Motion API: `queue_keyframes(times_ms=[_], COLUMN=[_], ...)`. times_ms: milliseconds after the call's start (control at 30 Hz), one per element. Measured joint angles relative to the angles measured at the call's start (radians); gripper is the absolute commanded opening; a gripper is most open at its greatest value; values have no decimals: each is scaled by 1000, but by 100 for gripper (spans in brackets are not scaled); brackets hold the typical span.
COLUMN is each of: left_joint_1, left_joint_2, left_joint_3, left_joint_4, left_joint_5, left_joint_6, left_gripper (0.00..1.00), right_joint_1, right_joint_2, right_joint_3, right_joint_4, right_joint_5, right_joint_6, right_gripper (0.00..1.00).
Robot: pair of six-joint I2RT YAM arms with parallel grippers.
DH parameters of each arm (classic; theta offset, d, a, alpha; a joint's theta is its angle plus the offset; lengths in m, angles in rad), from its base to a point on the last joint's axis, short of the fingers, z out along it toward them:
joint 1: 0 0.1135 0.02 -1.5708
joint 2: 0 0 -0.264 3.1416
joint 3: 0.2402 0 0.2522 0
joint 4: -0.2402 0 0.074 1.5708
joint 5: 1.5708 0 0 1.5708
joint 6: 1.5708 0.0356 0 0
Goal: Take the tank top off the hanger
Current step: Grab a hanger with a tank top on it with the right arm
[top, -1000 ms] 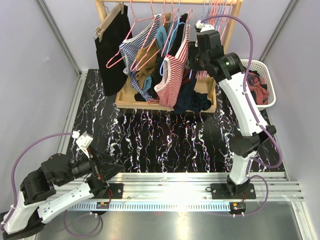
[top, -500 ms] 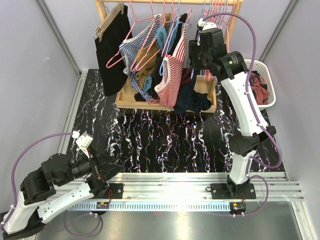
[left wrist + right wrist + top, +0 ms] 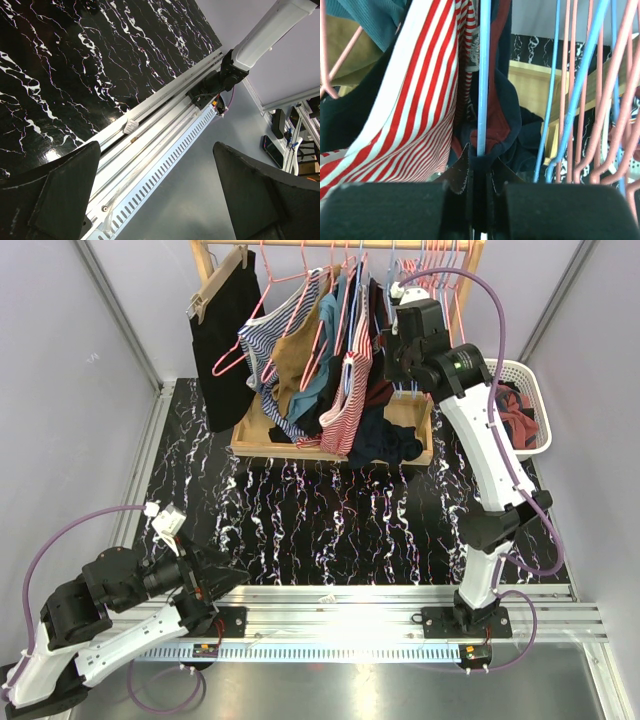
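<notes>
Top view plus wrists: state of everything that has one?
Right pincer, shut on dark cloth.
Left pincer, open, empty.
Striped tank top, hanging, not yet off its hanger.
Basket, holding clothes.
Black garment, hanging on wooden hanger.

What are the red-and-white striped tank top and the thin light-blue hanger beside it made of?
The red-and-white striped tank top: soft matte knit fabric, draping in folds. The thin light-blue hanger: probably plastic or coated wire, a smooth slim rod.
</notes>
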Motion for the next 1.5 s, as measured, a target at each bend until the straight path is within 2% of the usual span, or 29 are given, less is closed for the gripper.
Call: queue_keyframes(times_ms=[233,467,633,800,867,1067,1200,1367,1500], left_joint_1=[0,0,-1,-1,-2,-2,-2,-2,-3], left_joint_2=[0,9,29,44,51,80,80,71,68], left_joint_3=[0,0,0,0,0,2,3,7,7], left_joint_4=[5,16,17,19,20,30,32,29,31], left_joint_5=[0,0,0,-3,-9,-11,-13,-18,-18], left_joint_6=[0,0,0,1,1,8,8,8,9], left_gripper=[99,99,99,99,99,99,99,99,99], right_joint_1=[0,-2,-5,-7,-7,-9,-10,-10,-10], right_joint_2=[-94,-338,-576,-723,-735,-620,-603,-636,-731], right_joint_3=[-132,-480,-835,-1016,-1019,-841,-825,-820,-828], right_joint_4=[94,328,537,639,634,602,600,554,469], right_joint_5=[17,29,13,-8,-16,-47,-69,-85,-109], right_joint_6=[-47,-51,-36,-30,-39,-85,-92,-55,8], right_gripper=[0,0,0,0,0,0,0,0,0])
